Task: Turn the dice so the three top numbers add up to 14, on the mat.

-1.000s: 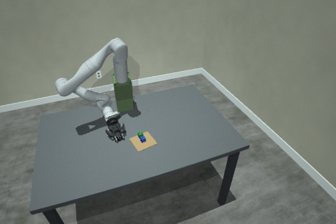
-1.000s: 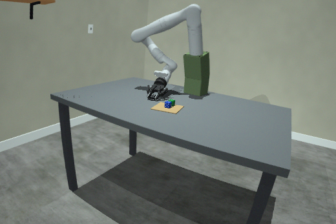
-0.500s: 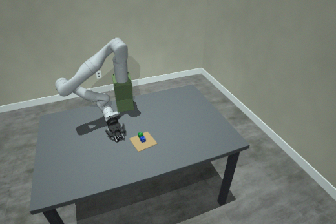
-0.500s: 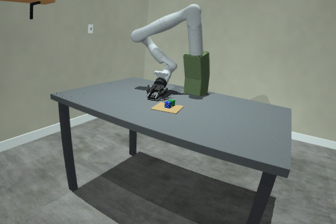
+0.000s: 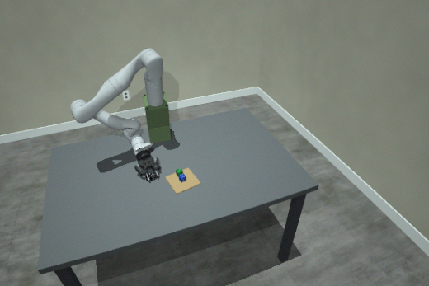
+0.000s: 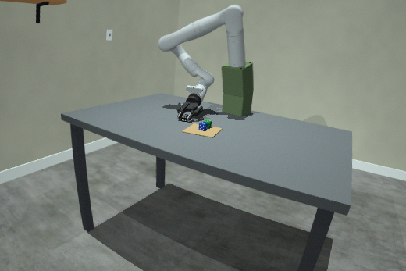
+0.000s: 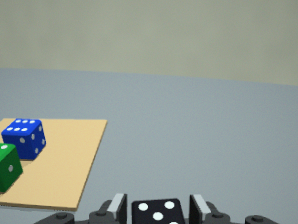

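A black die (image 7: pixel 158 210) sits between my fingertips, off the mat; four white pips of its upper face show, the near part cut off by the frame. My gripper (image 5: pixel 152 176) (image 6: pixel 184 118) (image 7: pixel 158 208) is open around it, low beside the mat, with a gap on each side. A blue die (image 5: pixel 182 178) (image 6: pixel 202 126) (image 7: pixel 24 140) lies flat on the tan mat (image 5: pixel 190 183) (image 6: pixel 194 132) (image 7: pixel 75 165), six on top. A green die (image 5: pixel 179 171) (image 6: pixel 209 123) (image 7: pixel 9 170) is on the mat close to the blue one; its top is mostly cut off in the wrist view.
The grey table (image 5: pixel 124 212) (image 6: pixel 281 154) (image 7: pixel 200 135) carries the mat. The green arm base (image 5: pixel 159 123) (image 6: pixel 236 89) stands behind the mat, near the table's back edge.
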### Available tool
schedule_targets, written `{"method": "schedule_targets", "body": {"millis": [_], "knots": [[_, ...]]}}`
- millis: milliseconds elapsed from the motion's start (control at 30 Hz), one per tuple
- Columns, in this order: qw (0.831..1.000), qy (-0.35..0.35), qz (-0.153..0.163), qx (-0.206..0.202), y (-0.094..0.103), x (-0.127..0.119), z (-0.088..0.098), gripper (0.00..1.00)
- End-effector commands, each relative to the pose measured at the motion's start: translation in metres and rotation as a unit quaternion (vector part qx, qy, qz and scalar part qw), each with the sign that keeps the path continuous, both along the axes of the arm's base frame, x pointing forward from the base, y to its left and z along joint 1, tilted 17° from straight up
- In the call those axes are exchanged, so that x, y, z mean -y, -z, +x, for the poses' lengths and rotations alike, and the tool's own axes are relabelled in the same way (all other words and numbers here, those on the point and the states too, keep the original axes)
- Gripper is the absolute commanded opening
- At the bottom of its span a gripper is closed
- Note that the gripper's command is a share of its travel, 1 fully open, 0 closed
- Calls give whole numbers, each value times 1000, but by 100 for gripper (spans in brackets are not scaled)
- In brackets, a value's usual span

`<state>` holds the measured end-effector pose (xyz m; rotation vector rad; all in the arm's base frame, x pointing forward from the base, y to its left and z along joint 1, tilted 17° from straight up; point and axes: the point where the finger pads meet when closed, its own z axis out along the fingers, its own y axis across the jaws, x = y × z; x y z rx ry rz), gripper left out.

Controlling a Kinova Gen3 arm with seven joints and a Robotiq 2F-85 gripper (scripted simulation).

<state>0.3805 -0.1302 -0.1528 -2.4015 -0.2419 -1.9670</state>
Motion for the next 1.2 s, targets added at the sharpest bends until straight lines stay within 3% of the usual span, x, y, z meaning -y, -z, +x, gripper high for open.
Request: {"method": "schedule_targets", "body": {"millis": [0, 533, 967, 1167], "knots": [[1000, 0, 0, 0, 0, 0, 0, 46], [1000, 0, 0, 0, -1, 1, -2, 46], [1000, 0, 0, 0, -9, 5, -41, 46], [1000, 0, 0, 0, -10, 6, -48, 46]]}}
